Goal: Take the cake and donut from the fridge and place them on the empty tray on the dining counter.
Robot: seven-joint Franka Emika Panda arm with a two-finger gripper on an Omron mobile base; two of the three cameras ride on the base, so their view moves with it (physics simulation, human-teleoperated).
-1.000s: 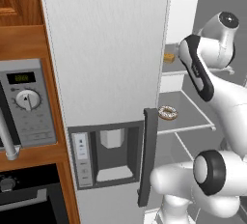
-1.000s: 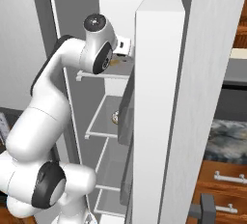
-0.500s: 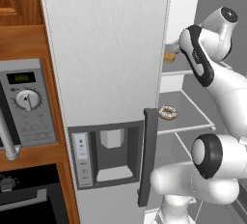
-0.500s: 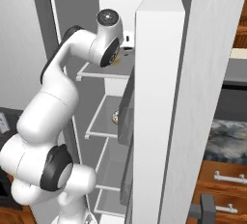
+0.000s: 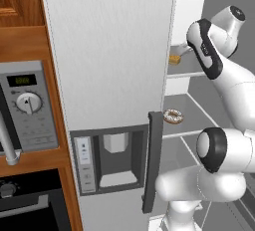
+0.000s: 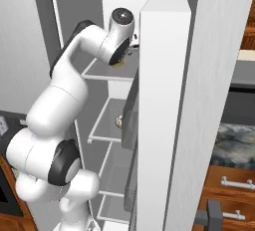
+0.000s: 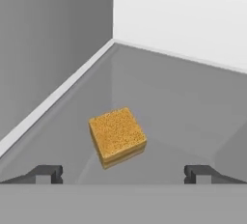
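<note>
Cake (image 7: 117,136): on fridge (image 5: 109,75) shelf, ahead of tool (image 7: 123,174), jaws spread wide, empty; risk: off-centre closure nudges cake toward fridge wall

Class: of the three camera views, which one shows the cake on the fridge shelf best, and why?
The hand view: the cake lies whole and close on the shelf, between the open gripper's fingertips. The left base view shows just a small tan corner beside the arm; the right base view shows it mostly hidden behind the hand.

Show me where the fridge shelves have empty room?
Cake shelf: bare all round the cake, out to the side and back walls. Donut shelf: bare behind and right of the donut. It's crowded only where the open gripper closes in on the cake.
</note>
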